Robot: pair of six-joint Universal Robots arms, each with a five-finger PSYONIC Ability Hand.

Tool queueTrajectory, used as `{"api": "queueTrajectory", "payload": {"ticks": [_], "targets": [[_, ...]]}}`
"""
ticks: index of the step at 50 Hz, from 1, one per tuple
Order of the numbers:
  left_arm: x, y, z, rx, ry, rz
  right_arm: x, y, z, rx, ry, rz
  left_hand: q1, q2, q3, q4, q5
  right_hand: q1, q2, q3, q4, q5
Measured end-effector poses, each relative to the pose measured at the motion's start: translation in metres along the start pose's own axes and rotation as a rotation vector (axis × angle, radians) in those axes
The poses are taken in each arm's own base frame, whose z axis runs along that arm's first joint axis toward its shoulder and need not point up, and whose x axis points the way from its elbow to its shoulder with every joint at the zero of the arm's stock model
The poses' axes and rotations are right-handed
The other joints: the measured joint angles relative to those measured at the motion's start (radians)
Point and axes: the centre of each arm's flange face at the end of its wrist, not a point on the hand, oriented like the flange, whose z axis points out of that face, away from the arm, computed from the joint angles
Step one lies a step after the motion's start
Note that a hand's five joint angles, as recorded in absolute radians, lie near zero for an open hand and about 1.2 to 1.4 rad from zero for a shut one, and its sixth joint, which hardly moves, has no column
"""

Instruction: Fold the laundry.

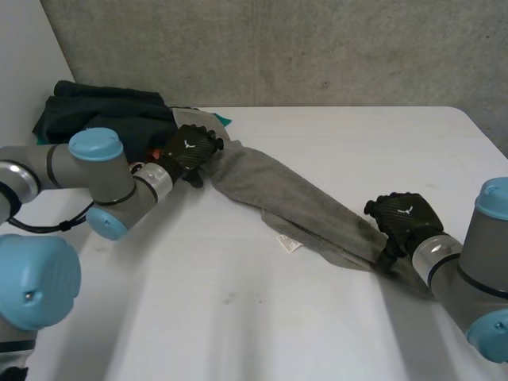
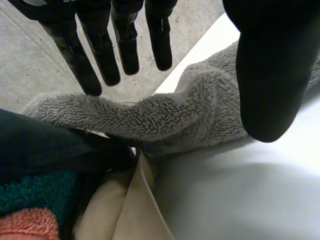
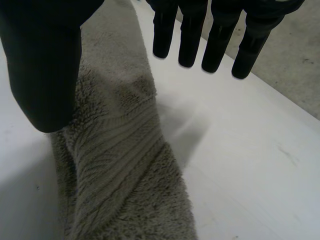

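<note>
Nearest, the right hand point(image 1: 405, 218) sits over the near end of a grey towel point(image 1: 302, 208) on the white table point(image 1: 238, 317). In its wrist view the fingers point(image 3: 190, 35) are straight and set apart from the thumb point(image 3: 45, 65), released and gripping nothing. The towel runs under the thumb side, and the fingertips hang over bare table. The towel's last bit is hidden under that arm.

The towel stretches away as a bunched strip, with a small white label point(image 1: 287, 244) at its edge; the print is too small to read.

At the far end, the left hand point(image 1: 189, 152) hovers with its fingers point(image 2: 127, 45) straight and loose, holding nothing. The towel's humped edge lies below the fingertips and thumb; I cannot tell whether they touch.

Beyond is a pile of laundry point(image 1: 103, 111), with a dark garment point(image 2: 45, 145), a teal cloth point(image 2: 35, 192) and a beige cloth point(image 2: 125, 210), partly hidden by the left arm.
</note>
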Motion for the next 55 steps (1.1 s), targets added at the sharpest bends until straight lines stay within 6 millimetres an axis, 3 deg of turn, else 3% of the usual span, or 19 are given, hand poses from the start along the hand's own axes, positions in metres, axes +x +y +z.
{"api": "queueTrajectory", "payload": {"ticks": [11, 18, 20, 22, 30, 32, 36, 41, 45, 49, 55], "targets": [[0.001, 0.016, 0.017, 0.040, -0.024, 0.022, -0.006, 0.006, 0.007, 0.010, -0.004, -0.011, 0.067, 0.068, 0.070, 0.072, 0.069, 0.137, 0.141, 0.135, 0.137, 0.131], [0.000, 0.021, 0.023, 0.062, -0.040, 0.034, -0.006, 0.007, 0.009, 0.019, 0.003, -0.017, 0.346, 0.330, 0.329, 0.325, 0.317, 0.292, 0.298, 0.289, 0.291, 0.278], [-0.001, 0.022, 0.025, 0.072, -0.048, 0.040, -0.006, 0.008, 0.011, 0.018, 0.005, -0.019, 0.506, 0.501, 0.488, 0.489, 0.481, 0.583, 0.594, 0.582, 0.586, 0.575], [-0.001, 0.021, 0.027, 0.081, -0.055, 0.046, -0.006, 0.009, 0.012, 0.017, 0.007, -0.020, 0.672, 0.673, 0.667, 0.668, 0.658, 0.676, 0.719, 0.705, 0.711, 0.697], [0.001, 0.016, 0.033, 0.116, -0.114, 0.068, -0.004, 0.005, 0.012, 0.026, 0.014, -0.027, 0.681, 0.740, 0.729, 0.738, 0.698, 0.676, 0.741, 0.744, 0.756, 0.715], [0.002, 0.008, 0.034, 0.116, -0.145, 0.069, -0.001, -0.004, 0.008, 0.046, 0.025, -0.034, 0.681, 0.740, 0.730, 0.739, 0.698, 0.676, 0.741, 0.744, 0.756, 0.715], [-0.003, -0.020, 0.029, 0.106, -0.186, 0.060, 0.011, -0.029, -0.005, 0.104, 0.057, -0.062, 0.681, 0.742, 0.733, 0.739, 0.698, 0.676, 0.741, 0.744, 0.756, 0.715], [-0.021, -0.086, -0.003, 0.089, -0.206, 0.039, 0.028, -0.074, -0.034, 0.205, 0.110, -0.119, 0.681, 0.743, 0.736, 0.740, 0.698, 0.676, 0.741, 0.744, 0.757, 0.715], [-0.028, -0.140, -0.046, 0.090, -0.213, 0.028, 0.043, -0.112, -0.064, 0.267, 0.152, -0.163, 0.681, 0.743, 0.738, 0.744, 0.698, 0.676, 0.741, 0.744, 0.759, 0.715], [-0.028, -0.188, -0.092, 0.124, -0.219, 0.021, 0.057, -0.137, -0.089, 0.279, 0.179, -0.193, 0.681, 0.743, 0.738, 0.744, 0.698, 0.676, 0.741, 0.744, 0.759, 0.715], [-0.019, -0.246, -0.161, 0.211, -0.224, -0.017, 0.068, -0.159, -0.116, 0.256, 0.191, -0.240, 0.681, 0.743, 0.738, 0.745, 0.698, 0.676, 0.741, 0.748, 0.759, 0.715]]}}
